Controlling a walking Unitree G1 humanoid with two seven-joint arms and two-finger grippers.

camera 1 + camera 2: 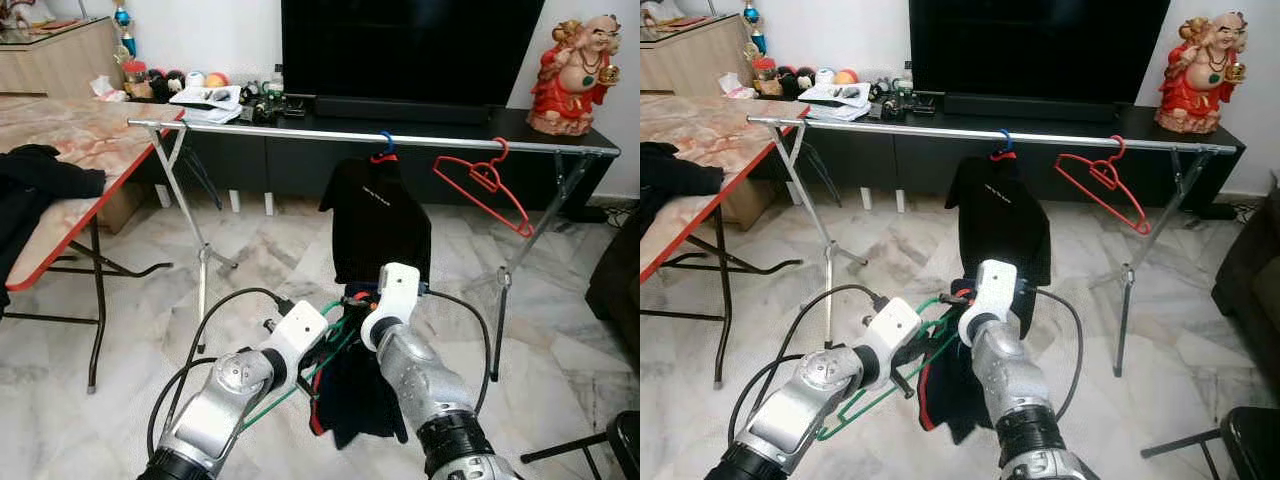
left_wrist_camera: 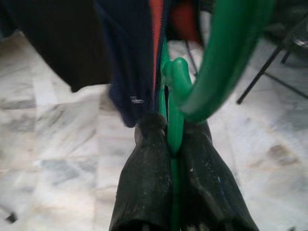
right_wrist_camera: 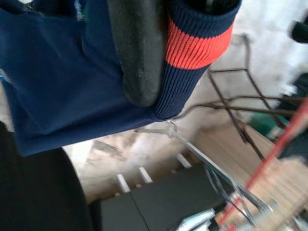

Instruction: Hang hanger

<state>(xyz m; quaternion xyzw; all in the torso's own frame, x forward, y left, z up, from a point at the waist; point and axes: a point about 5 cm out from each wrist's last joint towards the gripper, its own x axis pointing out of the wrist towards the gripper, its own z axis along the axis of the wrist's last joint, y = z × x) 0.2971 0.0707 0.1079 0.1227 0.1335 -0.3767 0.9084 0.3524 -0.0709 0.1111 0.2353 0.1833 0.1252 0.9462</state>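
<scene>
Left end effector (image 2: 174, 144) clamps the green hanger (image 2: 175, 103); right end effector (image 3: 159, 53) pinches the navy garment (image 3: 62, 82). Lift both squarely toward the rail (image 1: 330, 133), hook leading.

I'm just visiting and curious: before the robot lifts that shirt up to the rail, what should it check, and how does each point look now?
1. Left gripper shut on green hanger: ok.
2. Right gripper pinching navy shirt: ok.
3. Shirt fully seated on hanger: cannot tell.
4. Free space on rail left of black shirt: ok.
5. Red hanger away from that space: ok.
</scene>
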